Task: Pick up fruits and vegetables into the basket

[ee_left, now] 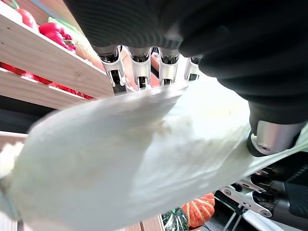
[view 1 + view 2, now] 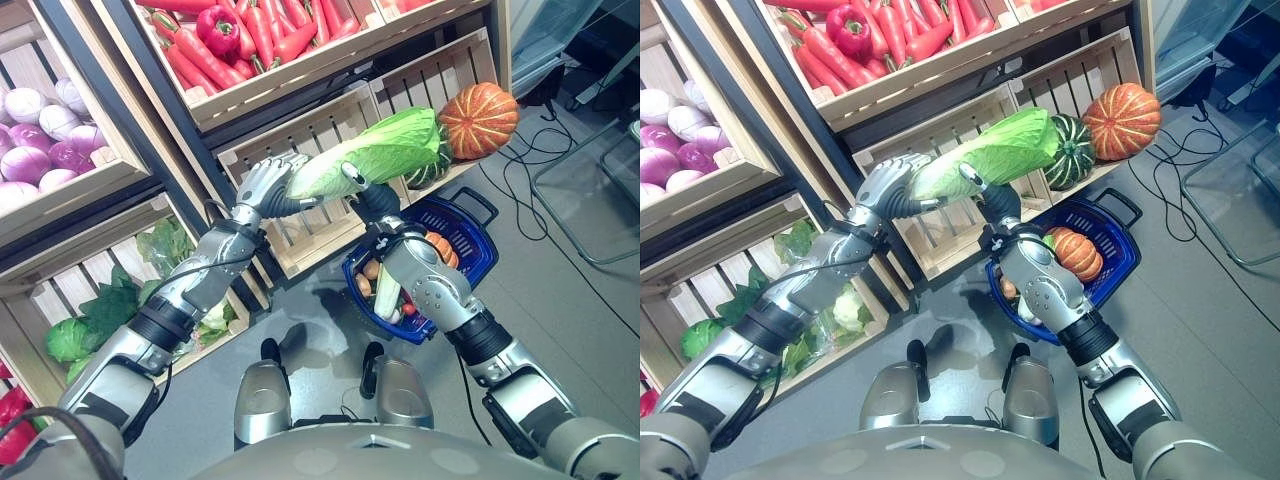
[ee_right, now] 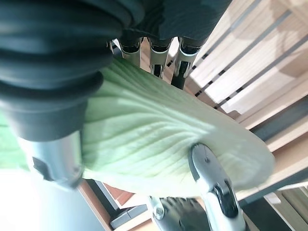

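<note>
above basket (image 2: 470, 240), cabbage (image 2: 375, 155) slanting, leafy end toward pumpkin (image 2: 478, 120)

Left eye: head camera looking steeply down past both arms at the crates (image 2: 330, 130) and grey floor (image 2: 560, 300); mid range.
Right eye: same downward aim from slightly to one side; things sit a little differently across the picture.
Eyes share: cabbage (image 2: 990, 150), basket (image 2: 1110, 235), orange pumpkin (image 2: 1122, 120), carrots (image 2: 910, 35).
Left wrist: looks along the left hand (image 1: 144, 72), very close; pale cabbage base against the fingers, shelves behind.
Right wrist: looks along the right hand (image 3: 159, 53), very close; green leaf surface, crate slats (image 3: 250, 62) behind.
Wrists share: the cabbage, seen from opposite ends.
Left wrist and eyes share: the orange pumpkin.
</note>
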{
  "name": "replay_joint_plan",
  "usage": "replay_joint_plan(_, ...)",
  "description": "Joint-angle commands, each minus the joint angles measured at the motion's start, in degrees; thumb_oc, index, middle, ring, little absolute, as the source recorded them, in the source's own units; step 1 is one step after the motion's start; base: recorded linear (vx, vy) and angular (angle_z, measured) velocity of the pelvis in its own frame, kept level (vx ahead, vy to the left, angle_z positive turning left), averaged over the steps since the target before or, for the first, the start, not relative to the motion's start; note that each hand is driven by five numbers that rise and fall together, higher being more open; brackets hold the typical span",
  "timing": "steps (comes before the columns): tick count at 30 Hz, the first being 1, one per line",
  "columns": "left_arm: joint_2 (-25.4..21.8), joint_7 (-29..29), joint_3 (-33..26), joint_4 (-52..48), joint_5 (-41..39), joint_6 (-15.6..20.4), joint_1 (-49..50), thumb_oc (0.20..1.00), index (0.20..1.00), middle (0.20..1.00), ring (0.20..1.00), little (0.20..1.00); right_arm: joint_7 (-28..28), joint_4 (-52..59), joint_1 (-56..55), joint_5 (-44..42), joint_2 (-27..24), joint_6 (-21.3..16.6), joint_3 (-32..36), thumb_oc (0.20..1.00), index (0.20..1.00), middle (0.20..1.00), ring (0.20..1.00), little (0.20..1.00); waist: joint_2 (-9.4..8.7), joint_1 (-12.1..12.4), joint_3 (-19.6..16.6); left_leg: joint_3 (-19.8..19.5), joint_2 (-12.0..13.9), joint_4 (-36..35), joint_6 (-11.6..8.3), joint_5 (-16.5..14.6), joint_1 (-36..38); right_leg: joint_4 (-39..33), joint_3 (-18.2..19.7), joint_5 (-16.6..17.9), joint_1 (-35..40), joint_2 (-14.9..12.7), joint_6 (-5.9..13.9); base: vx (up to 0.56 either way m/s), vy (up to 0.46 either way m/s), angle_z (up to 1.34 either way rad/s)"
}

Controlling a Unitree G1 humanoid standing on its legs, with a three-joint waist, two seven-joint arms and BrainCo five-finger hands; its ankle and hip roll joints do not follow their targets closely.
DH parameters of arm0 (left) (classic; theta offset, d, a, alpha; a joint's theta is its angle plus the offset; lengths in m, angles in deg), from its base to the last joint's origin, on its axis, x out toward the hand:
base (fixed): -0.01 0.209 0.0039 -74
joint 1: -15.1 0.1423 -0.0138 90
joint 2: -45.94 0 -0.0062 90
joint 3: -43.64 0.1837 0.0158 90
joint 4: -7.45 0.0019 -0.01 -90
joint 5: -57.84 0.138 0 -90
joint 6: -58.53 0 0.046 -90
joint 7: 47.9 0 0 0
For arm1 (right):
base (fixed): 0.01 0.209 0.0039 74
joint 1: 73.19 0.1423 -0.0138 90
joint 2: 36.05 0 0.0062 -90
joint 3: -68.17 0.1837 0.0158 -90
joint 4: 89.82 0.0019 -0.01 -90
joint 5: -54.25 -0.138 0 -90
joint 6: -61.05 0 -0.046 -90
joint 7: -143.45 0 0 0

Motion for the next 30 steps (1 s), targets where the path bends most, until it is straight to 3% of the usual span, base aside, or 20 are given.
replay_joint_plan(1, 0.57, -0.14, 8.57, -5.11, -1.18, 5.95, -1.96, 0.376, 0.376, 0.376, 0.376, 0.376, 1.84, 1.72, 5.45, 2.44, 3.52, -7.28, 2.76, 0.200, 0.200, 0.200, 0.200, 0.200, -0.96, 0.60, -0.89, 2.14, -1.42, 2.66, 3.08, -8.80, 1.60, -6.58, -0.15, 1.12, 4.26, -0.86, 3.11, -0.04, -0.005, 0.03)
replay_joint_plan(2, 0.62, -0.54, 8.64, -4.85, -2.56, 5.53, -1.85, 0.529, 0.529, 0.529, 0.529, 0.529, 1.92, 1.63, 5.50, 3.32, 3.41, -7.63, 3.04, 0.200, 0.200, 0.200, 0.200, 0.200, -0.90, 0.58, -0.76, 2.09, -1.43, 2.74, 3.07, -8.81, 1.49, -6.48, -0.17, 1.11, 4.15, -0.89, 3.10, -0.09, -0.009, 0.09)
replay_joint_plan(3, 0.67, -1.96, 8.81, -3.62, -8.24, 3.77, -1.07, 1.000, 1.000, 1.000, 1.000, 1.000, 1.65, 1.46, 6.21, 6.40, 2.82, -9.05, 4.14, 0.200, 0.200, 0.200, 0.200, 0.200, -0.63, 0.45, 0.11, 1.99, -1.35, 3.04, 2.94, -8.63, 0.83, -5.98, -0.16, 1.09, 3.42, -0.90, 3.00, -0.15, -0.015, 0.16)
replay_joint_plan(6, 0.89, -2.07, 8.61, -1.22, -13.76, 2.17, 0.70, 1.000, 1.000, 1.000, 1.000, 1.000, 2.08, 1.89, 6.69, 9.92, 1.16, -10.10, 6.62, 0.200, 0.200, 0.200, 0.200, 0.200, -0.39, 0.05, 1.48, 1.92, -1.22, 3.37, 2.92, -8.52, -0.23, -5.24, 0.06, 0.99, 2.11, -0.75, 2.91, -0.18, -0.031, 0.08)
replay_joint_plan(7, 1.29, -1.65, 8.36, -0.40, -19.35, -0.69, 1.65, 1.000, 1.000, 1.000, 1.000, 1.000, 0.88, 2.90, 7.28, 13.45, -0.43, -11.21, 8.33, 0.200, 0.200, 0.200, 0.200, 0.200, -0.41, -0.33, 2.97, 1.90, -1.14, 3.88, 2.97, -8.37, -1.45, -4.37, 0.29, 0.98, 0.64, -0.59, 2.78, -0.18, -0.048, -0.02)
replay_joint_plan(8, 1.32, -1.68, 8.15, -0.32, -20.34, -0.99, 1.79, 1.000, 1.000, 1.000, 1.000, 1.000, 0.92, 3.17, 7.30, 13.76, -0.79, -11.24, 8.80, 0.200, 0.200, 0.200, 0.200, 0.200, -0.40, -0.41, 3.29, 1.87, -1.09, 4.06, 2.96, -8.33, -1.78, -4.13, 0.34, 0.98, 0.28, -0.57, 2.76, -0.28, -0.087, -0.08)
replay_joint_plan(9, 1.76, -2.84, 6.86, -0.09, -26.45, -3.01, 2.99, 1.000, 1.000, 1.000, 1.000, 1.000, 0.13, 4.21, 7.24, 15.84, -2.42, -11.87, 10.89, 0.200, 0.200, 0.200, 0.200, 0.200, -0.39, -0.69, 4.57, 1.75, -0.99, 4.56, 2.95, -8.12, -3.01, -3.40, 0.48, 1.00, -1.03, -0.38, 2.58, -0.21, -0.063, -0.08)
replay_joint_plan(13, 2.46, -4.65, 3.56, 0.97, -33.89, -3.70, 6.72, 1.000, 1.000, 1.000, 1.000, 1.000, -0.22, 6.51, 5.70, 19.41, -6.51, -13.67, 16.28, 0.200, 0.200, 0.200, 0.200, 0.200, -0.06, -1.37, 6.98, 1.52, -0.95, 5.48, 2.96, -7.71, -5.36, -1.84, 0.45, 0.93, -3.60, -0.08, 2.02, -0.17, -0.039, -0.03)
replay_joint_plan(20, 2.18, -8.77, 0.07, 2.60, -39.16, -2.62, 13.00, 1.000, 1.000, 1.000, 1.000, 1.000, -3.07, 8.69, 1.67, 22.44, -13.90, -15.69, 24.89, 0.200, 0.200, 0.200, 0.200, 0.200, 0.78, -2.64, 10.12, 1.49, -0.67, 6.81, 2.78, -7.39, -8.47, 0.83, 0.39, 0.20, -7.30, 0.35, 1.15, -0.12, -0.043, -0.04)
replay_joint_plan(25, 3.58, -15.13, -0.87, 5.29, -49.88, -6.83, 18.10, 1.000, 1.000, 1.000, 1.000, 1.000, -9.43, 7.15, -1.77, 28.09, -19.08, -15.38, 29.89, 0.200, 0.200, 0.200, 0.200, 0.200, 1.53, -3.77, 10.39, 1.79, -0.48, 7.01, 2.67, -6.46, -12.47, 2.10, 0.29, -0.13, -11.71, 0.93, 0.38, -0.09, -0.053, -0.01)
replay_joint_plan(29, 6.66, -20.33, -0.64, 10.46, -57.94, -11.15, 21.27, 1.000, 1.000, 1.000, 1.000, 1.000, -15.58, 3.82, -2.69, 32.71, -21.90, -13.05, 31.29, 0.200, 0.200, 0.200, 0.200, 0.200, 2.17, -4.28, 10.39, 2.01, -0.51, 7.32, 2.68, -5.74, -16.04, 3.56, 0.31, -0.44, -15.81, 1.10, -0.19, -0.06, -0.052, -0.04)
replay_joint_plan(30, 7.39, -21.54, -0.17, 12.01, -59.94, -12.34, 22.24, 1.000, 1.000, 1.000, 1.000, 1.000, -16.42, 2.16, -2.64, 32.51, -22.67, -12.41, 31.20, 0.200, 0.200, 0.200, 0.200, 0.200, 2.53, -4.22, 10.39, 1.22, -0.70, 7.88, 2.21, -6.99, -16.68, 4.79, 0.96, -2.05, -16.65, 1.22, 0.18, -0.05, -0.041, -0.03)
